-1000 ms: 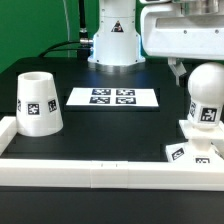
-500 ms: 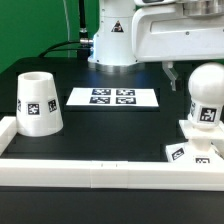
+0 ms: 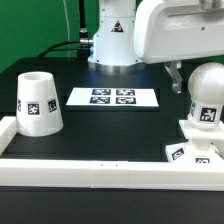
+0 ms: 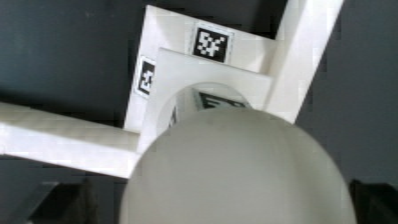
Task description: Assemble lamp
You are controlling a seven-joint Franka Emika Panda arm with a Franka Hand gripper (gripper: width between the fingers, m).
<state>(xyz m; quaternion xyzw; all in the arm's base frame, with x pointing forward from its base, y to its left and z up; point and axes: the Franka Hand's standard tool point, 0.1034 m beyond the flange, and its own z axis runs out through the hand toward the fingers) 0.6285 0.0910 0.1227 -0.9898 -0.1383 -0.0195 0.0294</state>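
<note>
Jaws: spread wide. My gripper [image 3: 178, 78] hangs beside the bulb [image 3: 205, 95], which stands on the base [image 3: 188, 152], exterior view's lower right; shade [image 3: 38, 103] sits at its left. Risk: my finger could clip the bulb and tip it.

The bulb [image 3: 205, 95], shade [image 3: 38, 103] and base [image 3: 188, 153] look like smooth white plastic; the table [image 3: 110, 135] is matt black.

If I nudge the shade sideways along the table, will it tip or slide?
The shade stands wide end down, so it probably slides rather than tips. Its open, hollow top suggests it is light. Smooth tapered walls may slip when grasped.
</note>
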